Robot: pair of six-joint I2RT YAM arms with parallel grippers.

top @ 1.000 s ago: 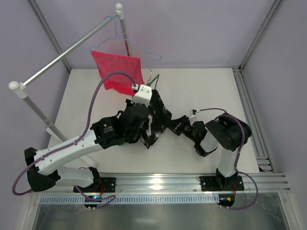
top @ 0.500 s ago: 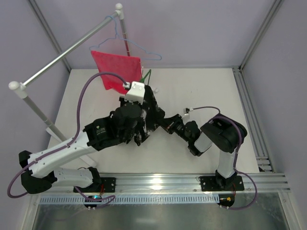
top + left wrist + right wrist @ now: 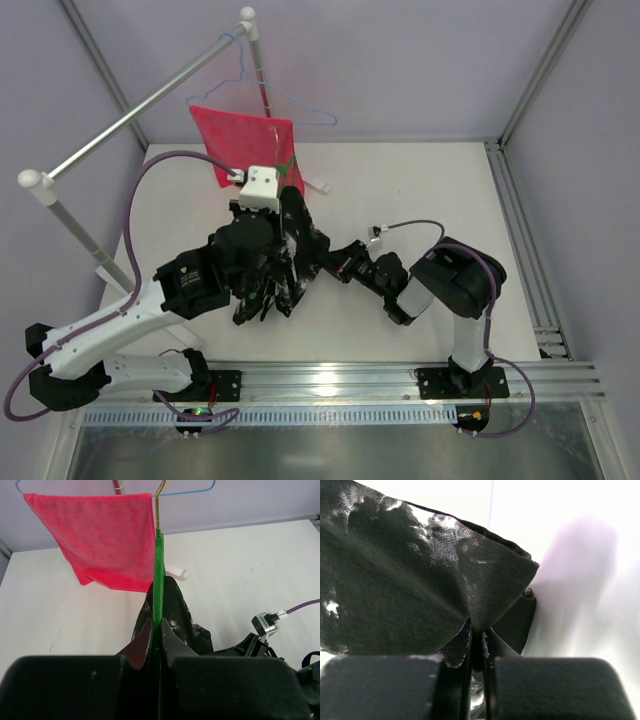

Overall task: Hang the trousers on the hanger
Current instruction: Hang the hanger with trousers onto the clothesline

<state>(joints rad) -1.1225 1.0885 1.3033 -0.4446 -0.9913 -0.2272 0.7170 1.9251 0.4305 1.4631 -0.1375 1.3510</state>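
The green hanger [image 3: 158,575] stands edge-on in the left wrist view, its brass hook pointing up toward the red cloth. My left gripper [image 3: 160,622] is shut on its lower part. In the top view the left gripper [image 3: 281,205] holds the hanger [image 3: 284,161] just below the red cloth. The black, white-splotched trousers [image 3: 301,248] hang from the hanger and drape down between the two arms; they also show behind the fingers in the left wrist view [image 3: 176,605]. My right gripper [image 3: 477,630] is shut on a fold of the trousers [image 3: 395,570]; in the top view it [image 3: 335,263] sits at their right edge.
A red plush cloth [image 3: 245,145] hangs on a pale blue wire hanger [image 3: 300,108] from the grey rail [image 3: 130,110] of the clothes rack at the back left. The rack's white foot [image 3: 322,187] lies on the table just right of the hanger. Frame posts stand along the right side.
My left arm has carried the hanger and trousers leftward and back, up to the red cloth. My right arm has stretched left after it, still holding the trousers.
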